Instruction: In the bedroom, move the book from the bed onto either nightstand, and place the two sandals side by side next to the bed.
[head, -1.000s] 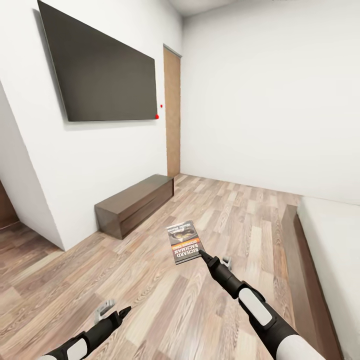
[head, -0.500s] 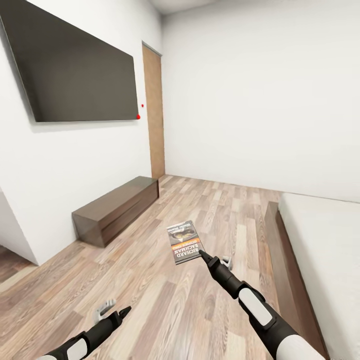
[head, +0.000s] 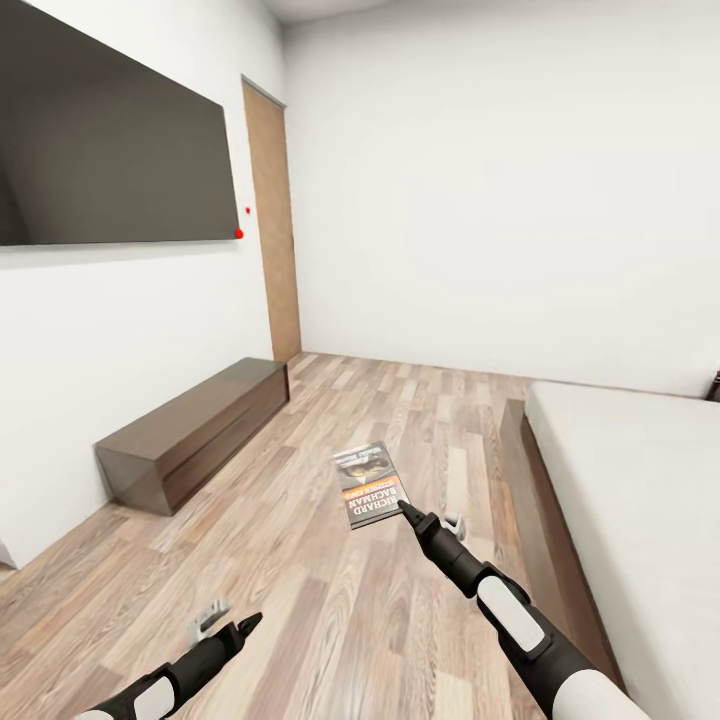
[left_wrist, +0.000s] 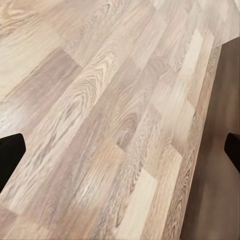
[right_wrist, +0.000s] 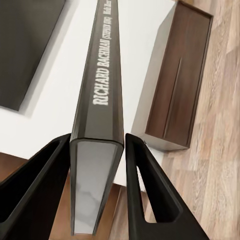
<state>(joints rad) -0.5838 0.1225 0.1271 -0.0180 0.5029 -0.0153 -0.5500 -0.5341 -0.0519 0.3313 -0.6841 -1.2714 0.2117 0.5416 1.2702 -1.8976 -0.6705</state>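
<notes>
- Book: your right gripper (head: 405, 508) clamps the dark grey paperback book (head: 368, 484) above the wood-plank floor (head: 300, 560).
- Your left gripper (head: 240, 625) at 7 o'clock is spread open, empty.
- Light-grey bed (head: 640, 500) lies at 3 o'clock.

Dark grey paperback book (head: 370, 485) with orange band, white lettering. Grey-brown wood-plank floor (head: 330, 600), swirled grain. Plain white walls (head: 500, 180). Black wall screen (head: 110, 160). Dark brown low cabinet (head: 190, 430). Light-grey mattress (head: 640, 500), dark brown frame.

White walls, wood-plank floor (head: 300, 520), wall-mounted black screen (head: 110, 160), low brown bench (head: 190, 430) beneath, wooden door (head: 272, 220) beyond.
</notes>
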